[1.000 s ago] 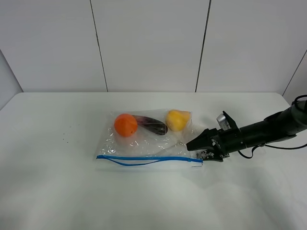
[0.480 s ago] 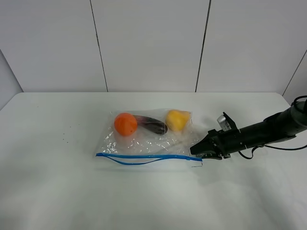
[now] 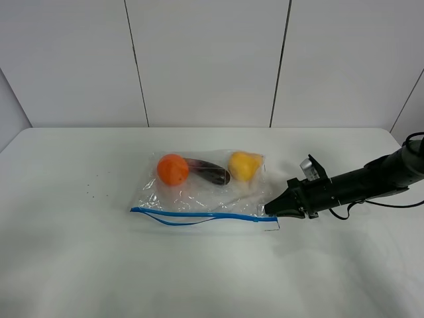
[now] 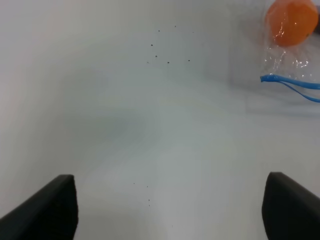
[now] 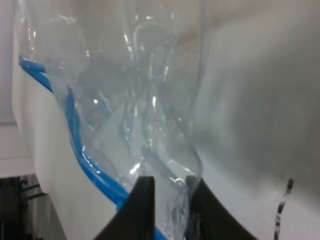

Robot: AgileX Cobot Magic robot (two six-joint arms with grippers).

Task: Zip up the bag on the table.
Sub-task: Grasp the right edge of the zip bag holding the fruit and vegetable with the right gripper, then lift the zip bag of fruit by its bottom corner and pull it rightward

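Note:
The clear plastic bag [image 3: 205,192] lies on the middle of the white table [image 3: 79,265]. It holds an orange [image 3: 173,169], a dark eggplant [image 3: 211,172] and a yellow pear [image 3: 243,165]. Its blue zip strip [image 3: 199,215] runs along the near edge, and the two blue lines gape apart on the left half. My right gripper [image 3: 270,209] is shut on the bag's right corner by the end of the zip. In the right wrist view its fingers [image 5: 145,205] pinch crinkled plastic beside the blue strip [image 5: 75,135]. My left gripper [image 4: 170,210] is open and empty over bare table, with the orange [image 4: 291,22] and the zip end [image 4: 280,81] far off.
The right arm [image 3: 371,179] reaches in low from the right edge of the table. A white panelled wall [image 3: 205,59] stands behind the table. A few dark specks [image 3: 89,192] lie on the table left of the bag. The left arm does not show in the exterior high view.
My right gripper has closed on the bag's right corner; a second ago its jaws were apart around it. The bag and its zip strip have shifted slightly.

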